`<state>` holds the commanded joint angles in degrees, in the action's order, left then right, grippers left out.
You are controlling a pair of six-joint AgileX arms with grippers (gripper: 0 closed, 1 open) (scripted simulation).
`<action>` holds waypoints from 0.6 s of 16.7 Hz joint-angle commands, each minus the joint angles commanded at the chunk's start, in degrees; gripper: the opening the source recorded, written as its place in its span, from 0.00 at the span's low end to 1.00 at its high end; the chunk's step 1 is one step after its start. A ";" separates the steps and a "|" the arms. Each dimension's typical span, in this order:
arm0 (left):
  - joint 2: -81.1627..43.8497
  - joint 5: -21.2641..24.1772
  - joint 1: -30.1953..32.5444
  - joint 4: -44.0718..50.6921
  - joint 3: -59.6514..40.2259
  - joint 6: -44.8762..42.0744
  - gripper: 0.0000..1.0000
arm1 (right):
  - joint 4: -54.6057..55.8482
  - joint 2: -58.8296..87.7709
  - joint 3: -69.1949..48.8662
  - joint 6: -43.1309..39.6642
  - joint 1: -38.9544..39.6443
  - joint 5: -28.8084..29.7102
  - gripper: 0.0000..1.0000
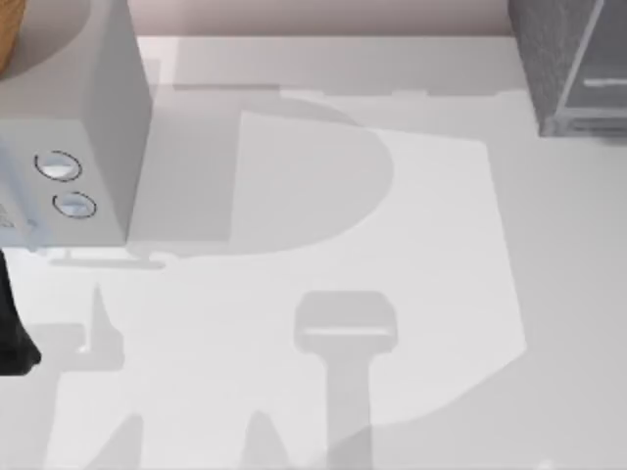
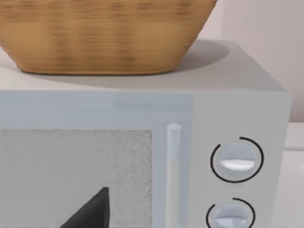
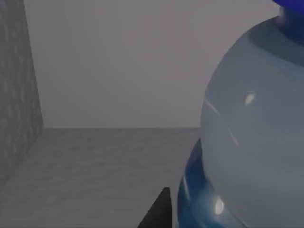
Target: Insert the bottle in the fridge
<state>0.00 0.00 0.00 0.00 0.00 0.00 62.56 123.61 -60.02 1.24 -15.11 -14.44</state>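
The bottle [image 3: 251,142] looms close in the right wrist view, clear with bluish liquid, its blue cap [image 3: 290,12] at the upper corner. My right gripper [image 3: 228,213] is shut on the bottle, and one dark fingertip [image 3: 159,211] rests against the bottle's side; the other is hidden behind it. Around them is the fridge interior, with a speckled dark-grey wall [image 3: 16,95], a grey floor and a plain back wall. In the top view the fridge [image 1: 563,59] stands at the table's far right corner. My left gripper [image 2: 90,213] is parked facing the white box.
A white box with two round dials [image 1: 73,147] stands at the table's far left, with a wicker basket [image 2: 104,33] on top. A dark part of my left arm [image 1: 15,333] shows at the left edge. Shadows of the arms fall on the white tabletop [image 1: 343,245].
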 joint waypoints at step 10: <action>0.00 0.00 0.00 0.00 0.00 0.00 1.00 | -11.67 12.30 -24.73 -0.47 2.16 2.81 0.01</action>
<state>0.00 0.00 0.00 0.00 0.00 0.00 50.89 135.91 -84.75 0.77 -12.95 -11.62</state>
